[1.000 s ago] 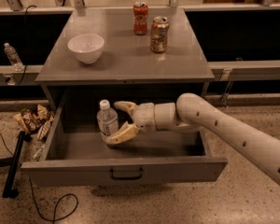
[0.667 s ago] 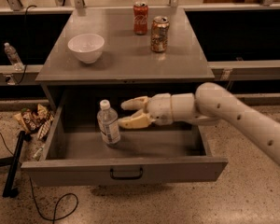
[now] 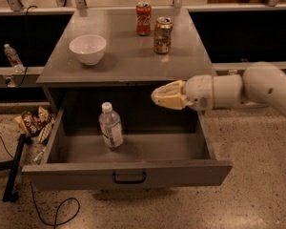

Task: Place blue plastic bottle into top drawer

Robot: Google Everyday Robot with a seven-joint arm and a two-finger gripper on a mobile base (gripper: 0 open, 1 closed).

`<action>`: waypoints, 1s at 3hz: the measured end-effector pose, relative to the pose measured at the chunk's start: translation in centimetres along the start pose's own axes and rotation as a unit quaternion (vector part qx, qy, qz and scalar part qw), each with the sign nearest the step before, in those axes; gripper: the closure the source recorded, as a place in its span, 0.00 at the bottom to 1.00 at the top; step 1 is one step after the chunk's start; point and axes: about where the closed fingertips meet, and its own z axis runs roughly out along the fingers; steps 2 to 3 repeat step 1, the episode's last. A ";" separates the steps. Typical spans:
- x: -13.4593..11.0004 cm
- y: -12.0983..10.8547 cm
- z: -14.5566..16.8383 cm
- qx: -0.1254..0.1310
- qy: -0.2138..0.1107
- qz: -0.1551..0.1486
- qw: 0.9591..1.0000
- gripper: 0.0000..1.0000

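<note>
Plainly, the blue plastic bottle stood upright inside the top drawer, on the drawer floor left of centre, with its white cap up and its pale label facing the camera. Nothing touched it. The drawer was pulled well out from under the desk, and its dark curved handle sat at the middle of the grey front panel.

The hand hung over the right part of the open drawer, level with the desk's front edge and well apart from the bottle. It pointed left, towards the bottle's side of the drawer, and carried nothing. The hand was closed. The white arm behind it ran off to the right edge of the view.

On the desk top sat a white bowl at the left, and a red can with a gold can just beside it towards the back right. A much smaller clear bottle stood on a ledge at the far left. Crumpled wrappers lay on the floor beside the drawer's left wall, near a black bar.
</note>
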 end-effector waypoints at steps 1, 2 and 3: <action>-5.7 -2.9 -3.4 0.061 -0.016 -0.021 0.998 1.00; -5.7 -2.9 -3.4 0.061 -0.016 -0.021 0.998 1.00; -5.7 -2.9 -3.4 0.061 -0.016 -0.021 0.998 1.00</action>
